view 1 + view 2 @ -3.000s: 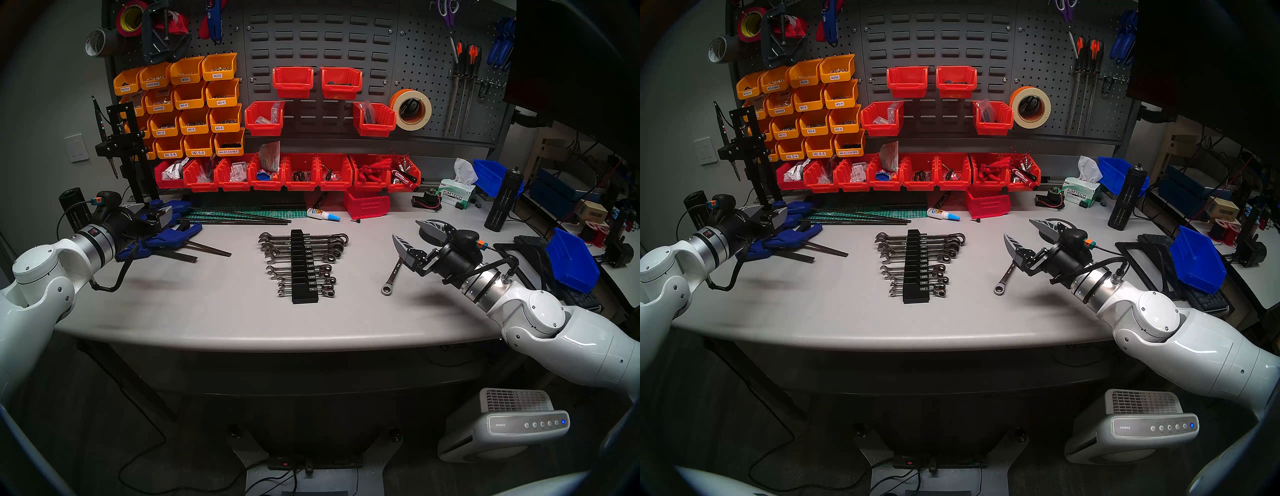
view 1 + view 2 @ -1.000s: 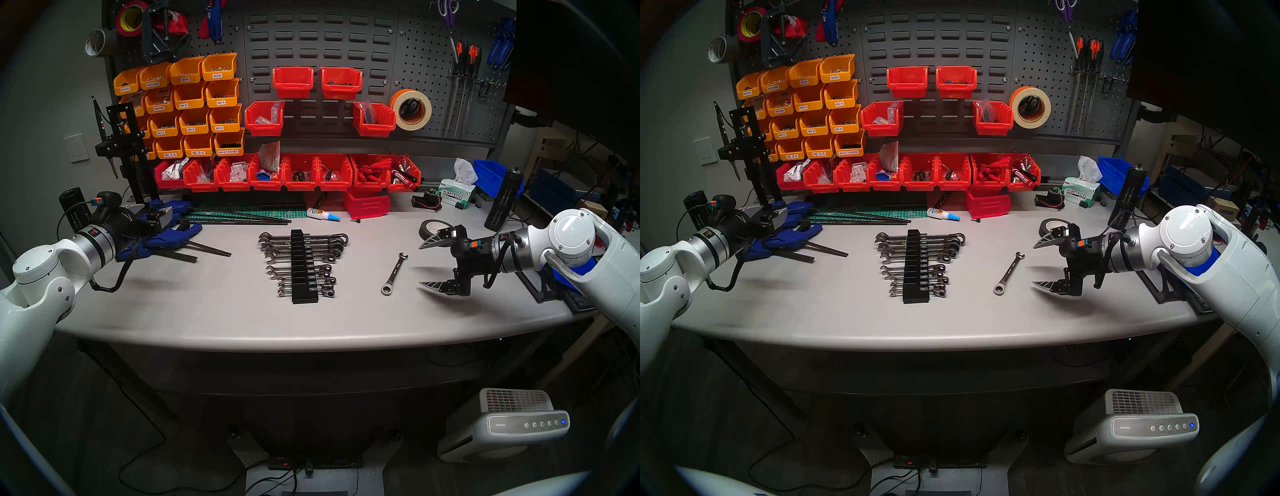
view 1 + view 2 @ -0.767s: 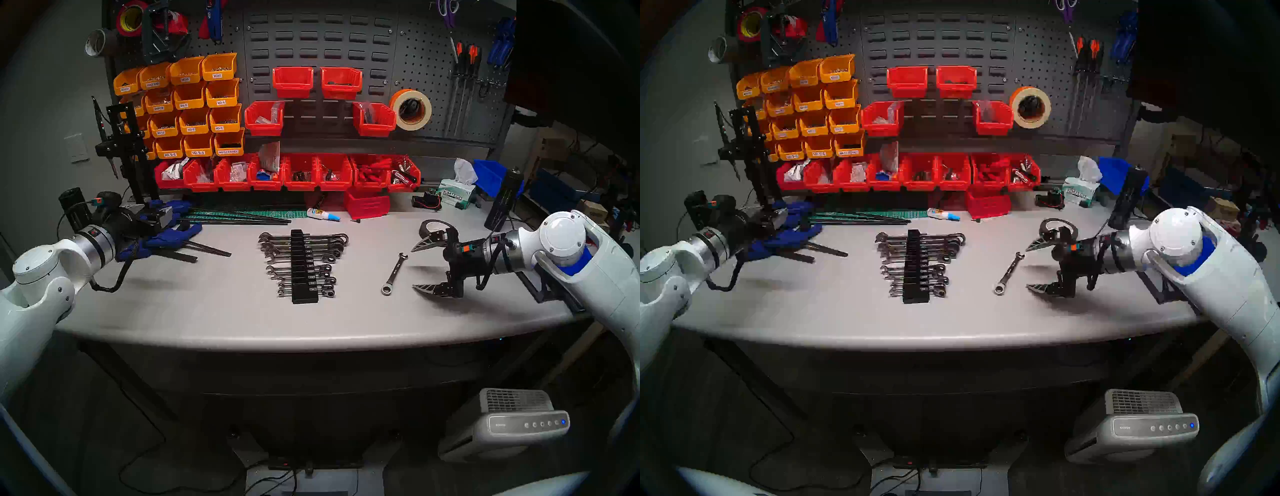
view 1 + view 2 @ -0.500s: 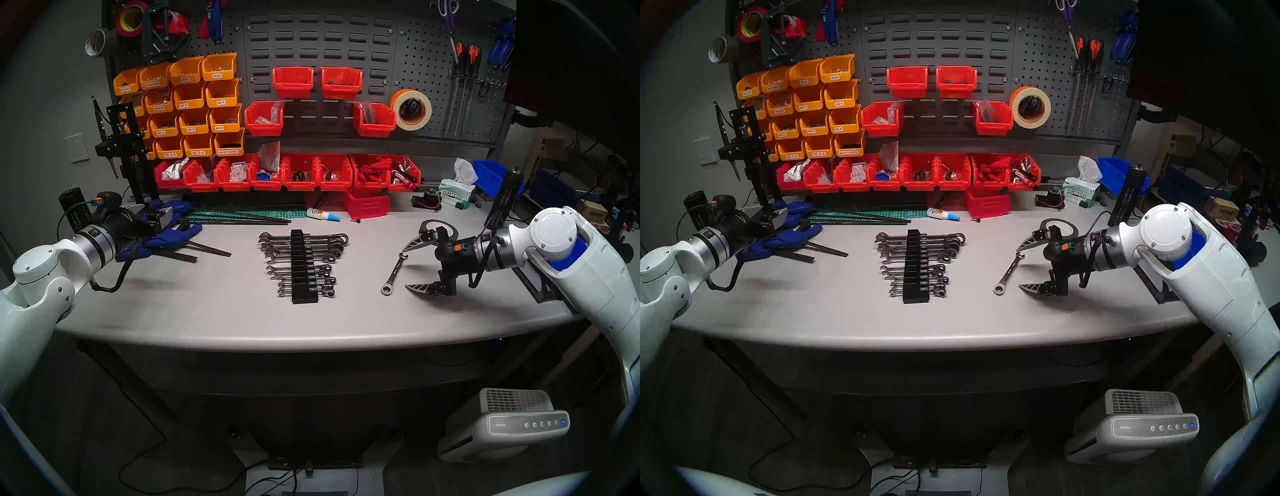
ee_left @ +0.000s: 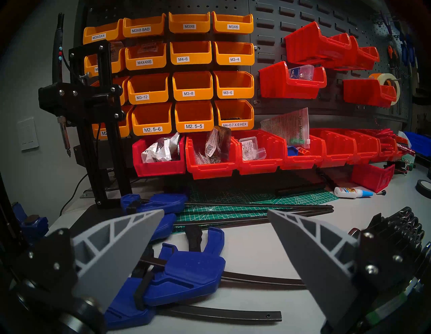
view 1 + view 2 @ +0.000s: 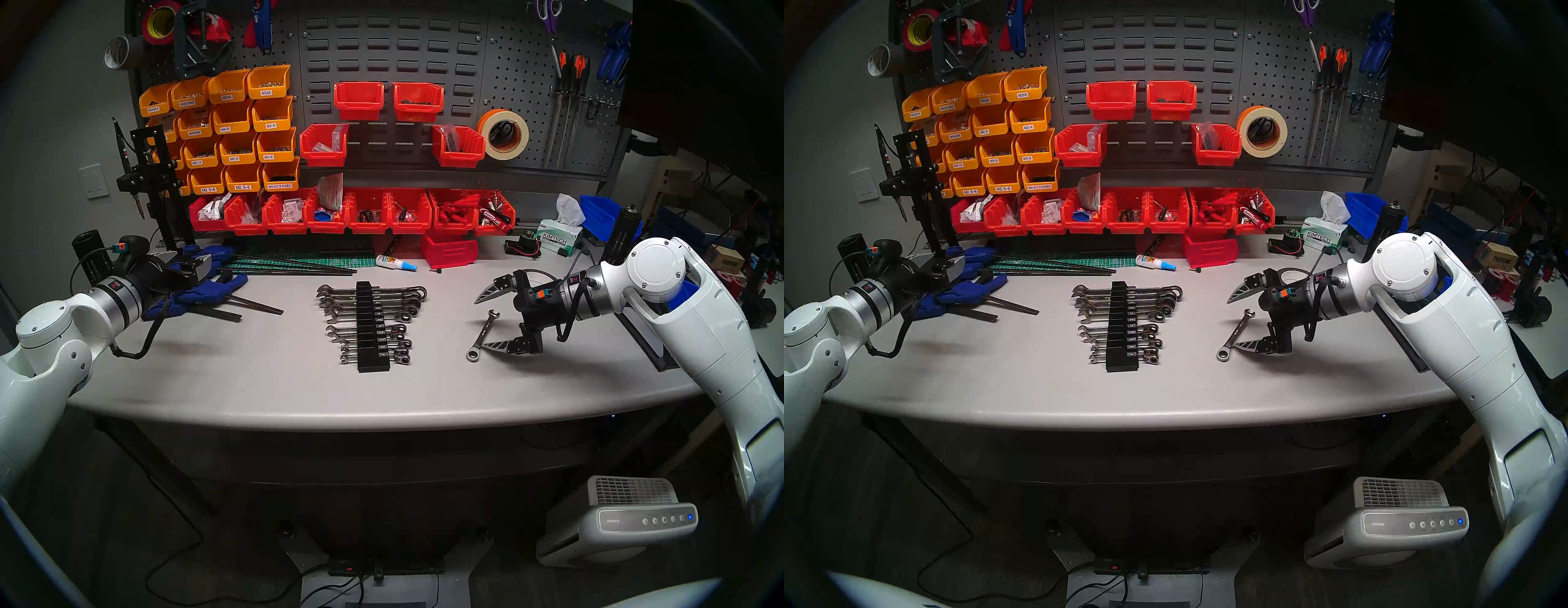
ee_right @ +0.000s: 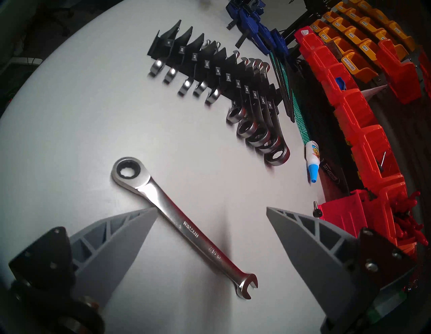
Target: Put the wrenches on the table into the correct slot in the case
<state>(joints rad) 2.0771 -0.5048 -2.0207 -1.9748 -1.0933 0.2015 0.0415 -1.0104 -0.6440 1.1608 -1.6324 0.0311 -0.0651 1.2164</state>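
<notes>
One loose chrome wrench (image 6: 483, 333) (image 6: 1236, 335) lies slanted on the grey table (image 6: 254, 382), to the right of the black case (image 6: 368, 327). The case holds several wrenches, and one slot (image 6: 364, 322) near its middle stands empty. My right gripper (image 6: 481, 324) (image 7: 211, 208) is open, low over the table, with the wrench (image 7: 186, 226) lying diagonally between its fingers. One fingertip (image 7: 149, 212) sits right beside the shank near the ratchet ring. My left gripper (image 6: 191, 263) (image 5: 215, 211) is open and empty at the far left, above blue clamps.
Blue bar clamps (image 6: 203, 293) and black rods lie at the left. A glue bottle (image 6: 396, 263) and a green cutting mat (image 6: 297, 261) lie behind the case. Red bins (image 6: 360, 212) line the back. A tissue box (image 6: 558, 242) stands back right.
My right arm has swung left toward the loose wrench, and its open fingers now straddle it. The wrench, the case and my left arm have not moved.
</notes>
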